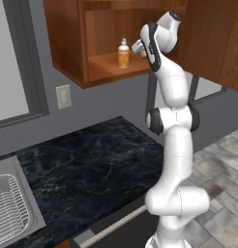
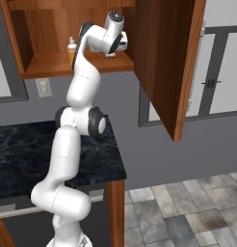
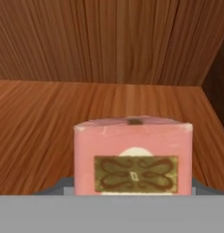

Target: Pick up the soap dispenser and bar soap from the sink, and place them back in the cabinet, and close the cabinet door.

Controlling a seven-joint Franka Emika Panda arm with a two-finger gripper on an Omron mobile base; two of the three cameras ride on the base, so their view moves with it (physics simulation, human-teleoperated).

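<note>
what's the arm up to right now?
The arm is reaching into the open wall cabinet. In the hand view the pink bar soap sits right at the gripper, between its jaws and over the cabinet's wooden floor; whether it is gripped or already set down can't be told. The orange soap dispenser already stands upright in the cabinet, just left of the hand. The cabinet door is wide open.

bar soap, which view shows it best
The hand view: the bar soap sits close up over the cabinet shelf, label facing the camera. In the left base view the arm hides nearly all of it; in the right base view it is a small pink bit at the gripper.
</note>
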